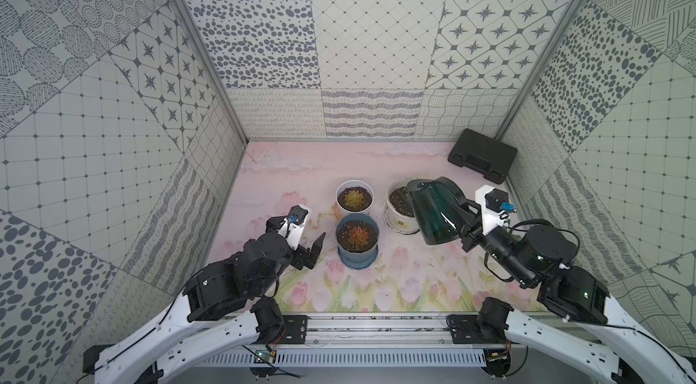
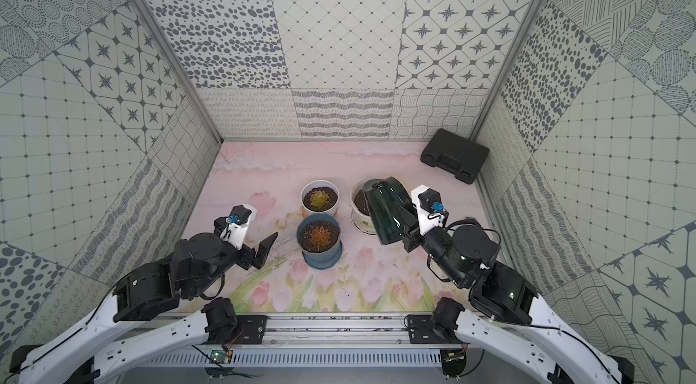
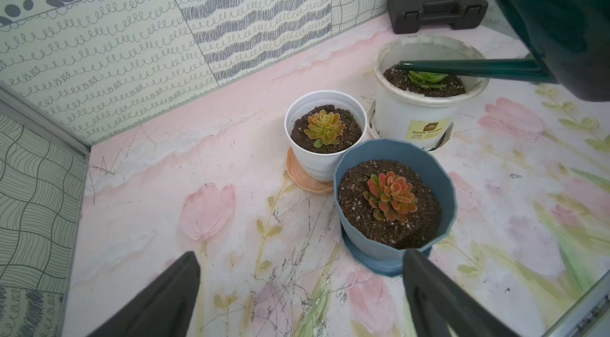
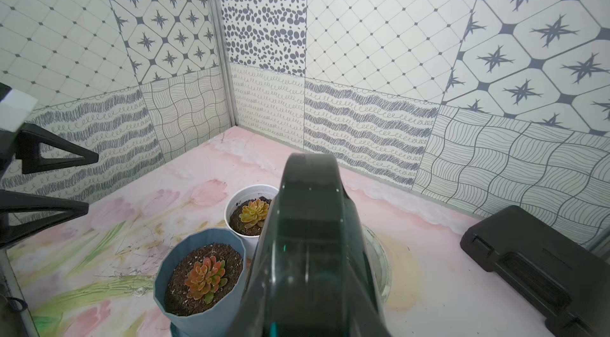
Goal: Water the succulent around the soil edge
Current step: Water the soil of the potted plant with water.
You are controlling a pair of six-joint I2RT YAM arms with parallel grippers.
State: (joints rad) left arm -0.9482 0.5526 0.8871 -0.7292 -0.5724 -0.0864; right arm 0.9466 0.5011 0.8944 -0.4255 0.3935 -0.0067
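My right gripper (image 1: 465, 226) is shut on the handle of a dark green watering can (image 1: 437, 212), which is tipped toward the large white pot (image 3: 412, 114). The can's thin spout (image 3: 462, 67) passes over a green succulent (image 3: 425, 79). Its tip sits above the soil close to the pot's rim. In both top views the can hides that plant and only soil (image 1: 398, 199) shows. In the right wrist view the can (image 4: 313, 252) covers my jaws. My left gripper (image 3: 298, 259) hangs open and empty, well above the table, to the left of the blue pot (image 3: 396, 153).
The blue pot holds an orange-red succulent (image 3: 389, 196). Behind it a small white pot (image 3: 325, 157) holds a yellow-green succulent, touching the blue pot. A black case (image 1: 482, 156) lies in the back right corner. Patterned walls enclose three sides.
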